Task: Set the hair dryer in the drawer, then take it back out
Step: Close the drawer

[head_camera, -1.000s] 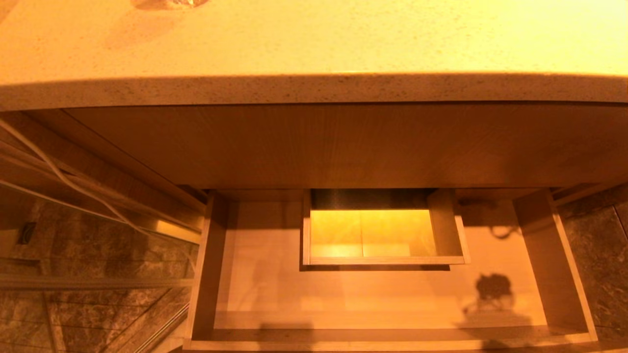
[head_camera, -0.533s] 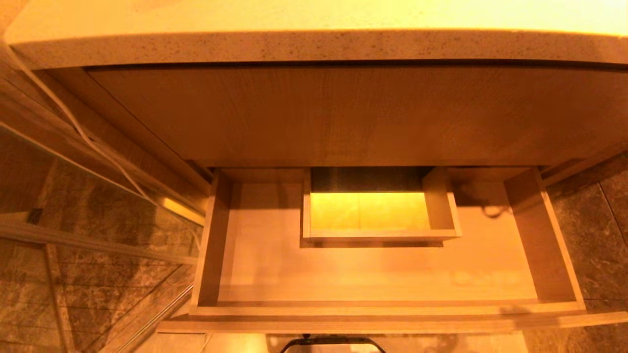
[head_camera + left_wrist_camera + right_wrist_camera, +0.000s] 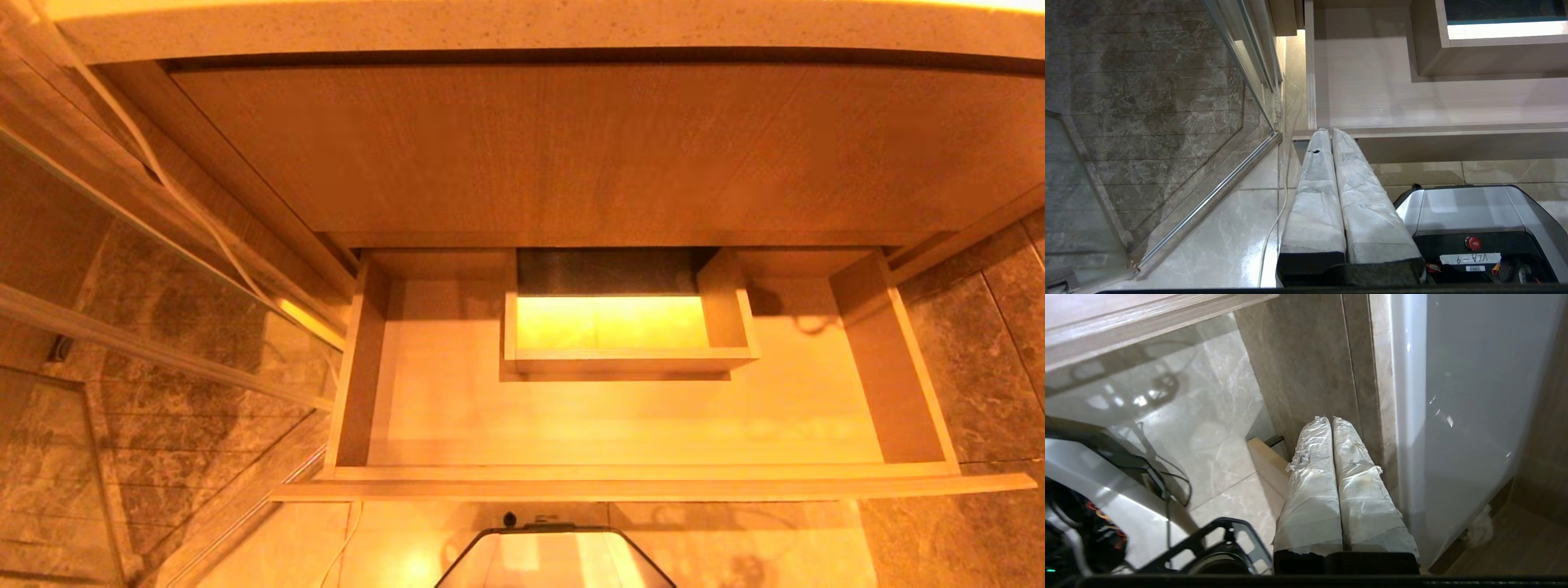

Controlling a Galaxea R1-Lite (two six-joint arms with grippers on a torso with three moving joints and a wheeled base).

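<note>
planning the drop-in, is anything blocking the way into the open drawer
Nothing visible does. The drawer stands pulled out, its floor bare around the boxed cut-out. The hair dryer is in no view, and both claws are shut on nothing.

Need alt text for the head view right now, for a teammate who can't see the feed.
The wide wooden drawer stands pulled open beneath the speckled countertop, and no hair dryer is visible inside it; a boxed rectangular cut-out sits at the middle back. Neither gripper appears in this view. Dark marble-patterned tile flanks the cabinet, and the robot's own base shows below.
</note>
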